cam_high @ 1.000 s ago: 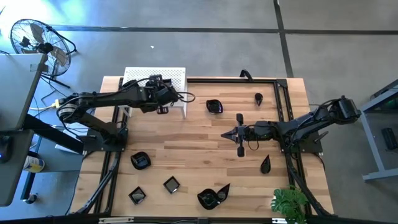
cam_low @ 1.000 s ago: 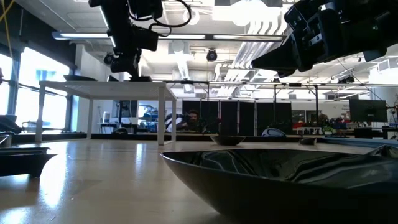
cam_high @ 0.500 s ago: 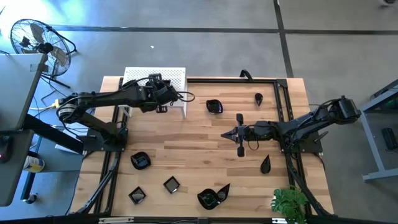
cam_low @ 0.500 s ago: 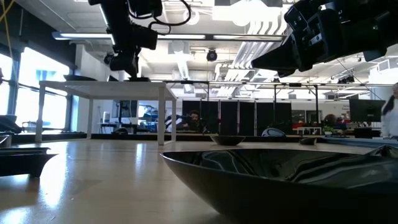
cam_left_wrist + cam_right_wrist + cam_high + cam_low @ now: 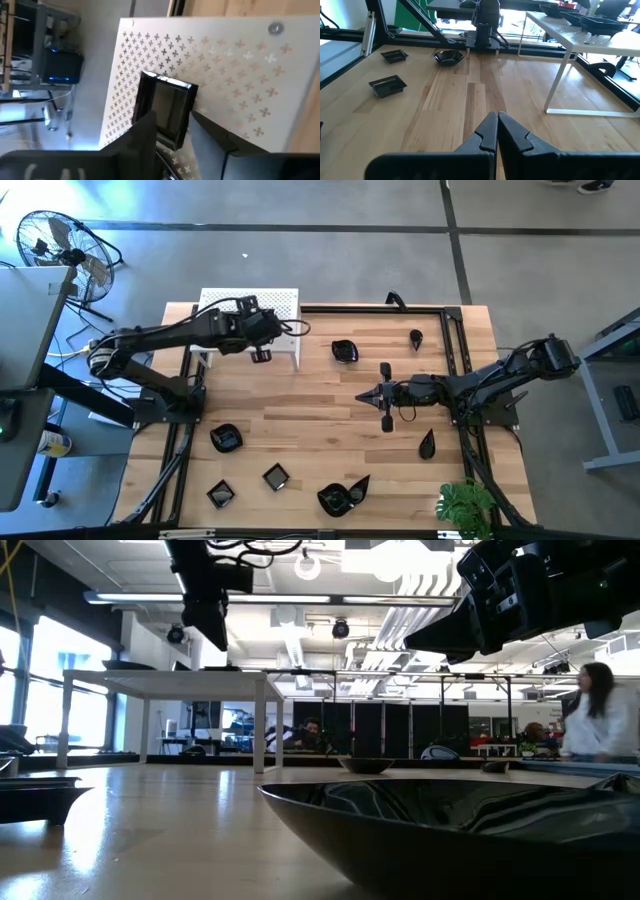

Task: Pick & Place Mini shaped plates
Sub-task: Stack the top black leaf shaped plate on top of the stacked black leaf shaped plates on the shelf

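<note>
A square black mini plate [image 5: 165, 107] lies flat on the white perforated stand [image 5: 235, 65] at the table's far left. My left gripper [image 5: 172, 117] hovers open just above it, one finger on either side and clear of it. In the low view this gripper [image 5: 212, 630] hangs above the stand's top [image 5: 170, 673]. My right gripper [image 5: 497, 119] is shut and empty, held low over the middle of the table [image 5: 362, 396]. Other black mini plates lie on the wood: two at the far side [image 5: 344, 351] [image 5: 416, 337] and several along the near edge [image 5: 226, 438] [image 5: 343, 497].
A black metal frame [image 5: 455, 340] borders the table. A plate [image 5: 428, 444] lies near my right arm's base. More black dishes sit on the stand's top [image 5: 592, 22]. In the low view a large plate [image 5: 450, 830] fills the foreground. A person [image 5: 595, 710] moves in the room behind.
My left gripper has risen off the stand's top and tipped a little. The square plate stays on the stand. My right arm has kept still.
</note>
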